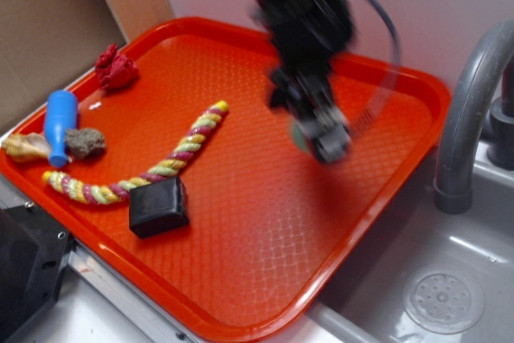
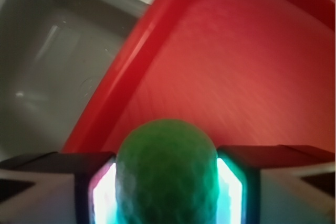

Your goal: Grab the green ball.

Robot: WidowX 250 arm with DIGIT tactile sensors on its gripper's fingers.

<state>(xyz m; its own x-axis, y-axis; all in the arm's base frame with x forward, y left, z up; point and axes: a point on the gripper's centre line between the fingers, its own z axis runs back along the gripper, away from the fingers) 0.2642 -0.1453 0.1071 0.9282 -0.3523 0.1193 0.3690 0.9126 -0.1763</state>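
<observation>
The tool (image 2: 167, 182) was clamped on the green ball (image 2: 167, 174): in the wrist view the dimpled ball sat squeezed between the two fingers (image 2: 100, 192), touching both, with light glowing along their inner faces. In the exterior view the arm was blurred and only a sliver of the ball (image 1: 299, 136) showed at the tool (image 1: 321, 138), over the right half of the red tray (image 1: 265, 222). The ball was clear of the tray floor.

The wrist view showed the tray's rim running diagonally, with the grey sink (image 2: 52, 51) beyond it. In the exterior view the sink (image 1: 434, 295) lay to the right of the tray, with a grey tap (image 1: 466, 118) arching above it.

On the left part of the tray lay a striped rope (image 1: 169, 168), a black block (image 1: 158, 206) just beside it, a blue bottle (image 1: 59, 124), a brown rock (image 1: 85, 142) touching the bottle, a pale shell (image 1: 26, 147) at the edge, and a red knotted lump (image 1: 115, 68) near the far corner.
</observation>
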